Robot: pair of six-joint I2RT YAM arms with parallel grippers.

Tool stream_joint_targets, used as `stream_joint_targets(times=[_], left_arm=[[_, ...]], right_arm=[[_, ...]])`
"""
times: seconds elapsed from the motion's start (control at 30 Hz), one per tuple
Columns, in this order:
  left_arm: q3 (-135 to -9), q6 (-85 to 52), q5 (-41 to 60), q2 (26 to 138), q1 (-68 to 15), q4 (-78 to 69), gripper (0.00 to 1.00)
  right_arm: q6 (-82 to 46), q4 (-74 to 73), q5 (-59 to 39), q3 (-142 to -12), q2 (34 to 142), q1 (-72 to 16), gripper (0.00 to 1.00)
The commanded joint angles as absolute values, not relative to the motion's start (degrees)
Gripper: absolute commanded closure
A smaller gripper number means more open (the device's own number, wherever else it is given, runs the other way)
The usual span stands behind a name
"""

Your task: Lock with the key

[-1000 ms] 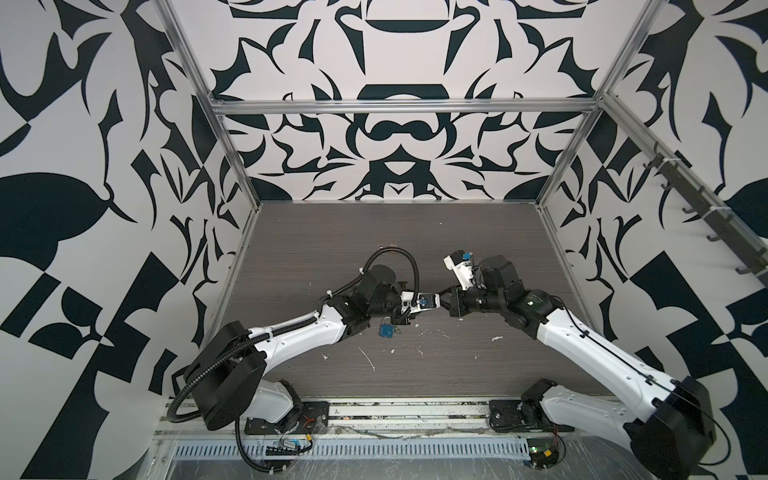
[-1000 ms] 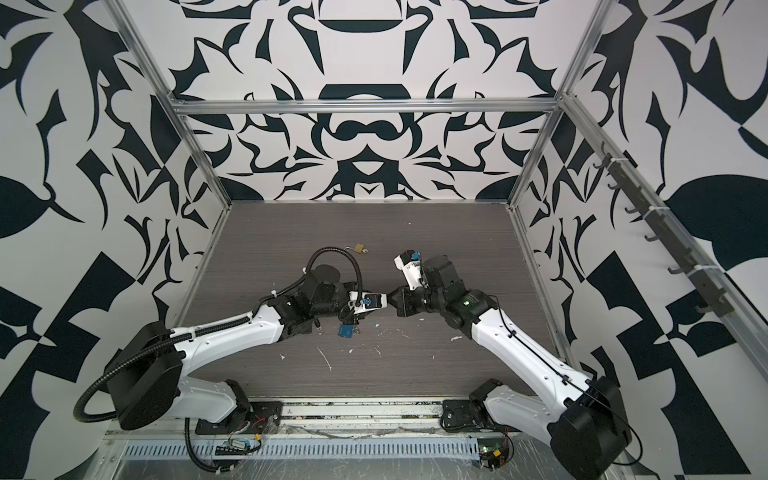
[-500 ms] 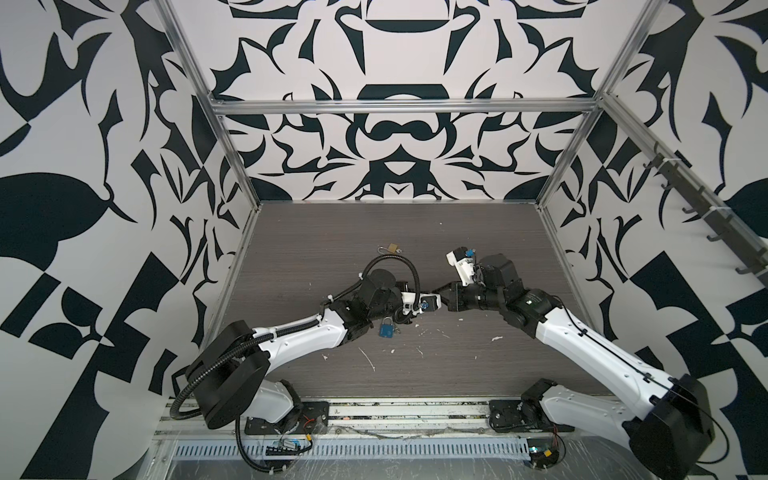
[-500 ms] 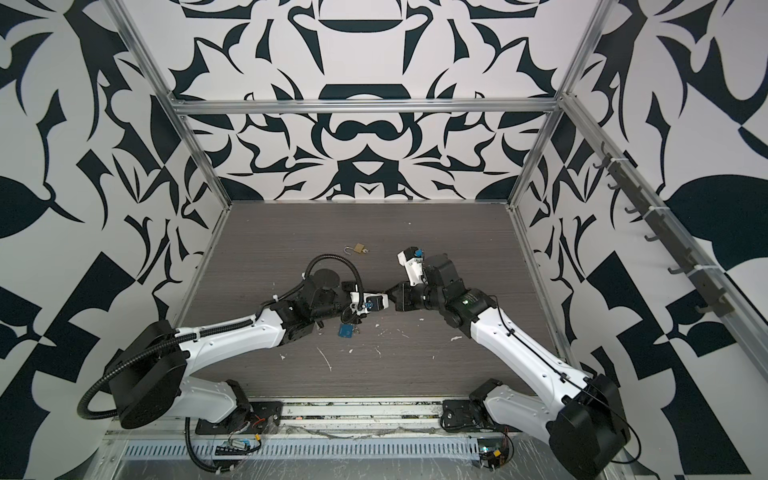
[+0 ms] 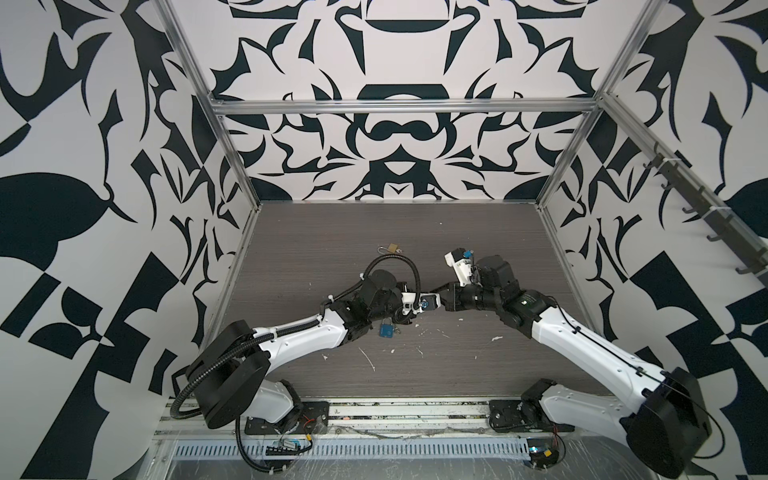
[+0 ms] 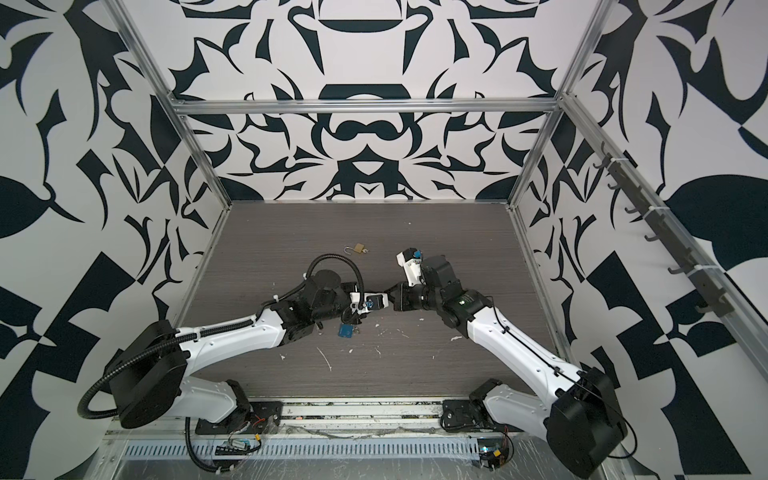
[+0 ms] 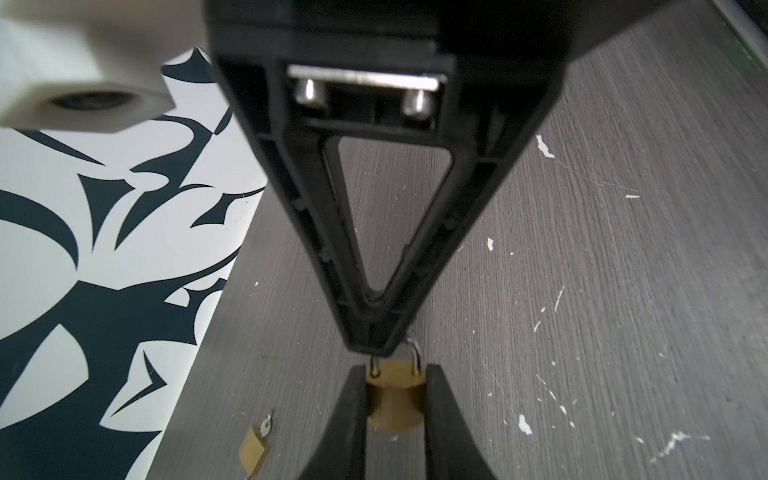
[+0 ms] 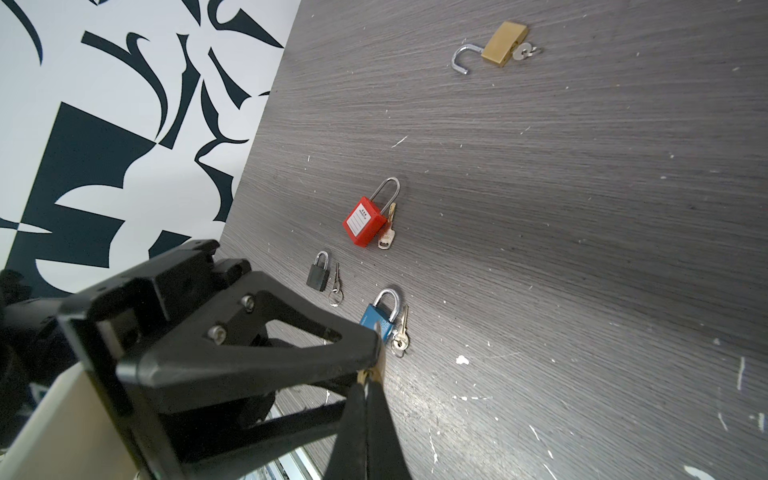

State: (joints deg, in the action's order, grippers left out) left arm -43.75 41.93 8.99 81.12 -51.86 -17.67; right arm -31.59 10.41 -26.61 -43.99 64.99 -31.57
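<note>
Left wrist view: the left gripper is clamped on the body of a brass padlock, a finger on either side of it, with the shackle pointing straight out past its tips; the right gripper meets it head-on, closed to a narrow point against the top of the shackle; whether it pinches the shackle or only presses on it I cannot tell; a spare brass lock lies on the desk off to one side of the left gripper, apart from it.

No key shows on the held lock; the step looks like seating the shackle; push straight along its legs and keep the left grip firm, since a skewed push could twist the body loose.

Right wrist view: only a sliver of brass shows where the two tips meet; a blue padlock lies just beyond them; a black padlock and a red padlock lie farther out.

In both top views the grippers meet tip to tip; the blue padlock lies close beside the left gripper.
</note>
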Motion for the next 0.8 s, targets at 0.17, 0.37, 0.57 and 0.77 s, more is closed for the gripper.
stream_joint_targets(times=[0.17, 0.37, 0.57, 0.77], left_arm=[[-51.0, 40.7, 17.5, 79.4, -53.2, -27.9, 1.00], [-51.5, 40.1, 17.8, 79.8, -53.2, -30.9, 1.00], [-52.6, 39.4, 18.4, 80.0, -53.1, -32.8, 1.00], [-53.4, 38.9, 19.0, 79.8, -53.2, -33.8, 1.00]], right_arm=[[-31.8, 9.9, -27.0, -41.4, 67.7, -32.3, 1.00], [-32.2, 9.3, -27.0, -40.6, 68.4, -32.6, 1.00], [-32.7, 8.2, -27.0, -39.9, 69.5, -33.0, 1.00], [-33.4, 6.6, -27.0, -39.2, 71.0, -33.5, 1.00]])
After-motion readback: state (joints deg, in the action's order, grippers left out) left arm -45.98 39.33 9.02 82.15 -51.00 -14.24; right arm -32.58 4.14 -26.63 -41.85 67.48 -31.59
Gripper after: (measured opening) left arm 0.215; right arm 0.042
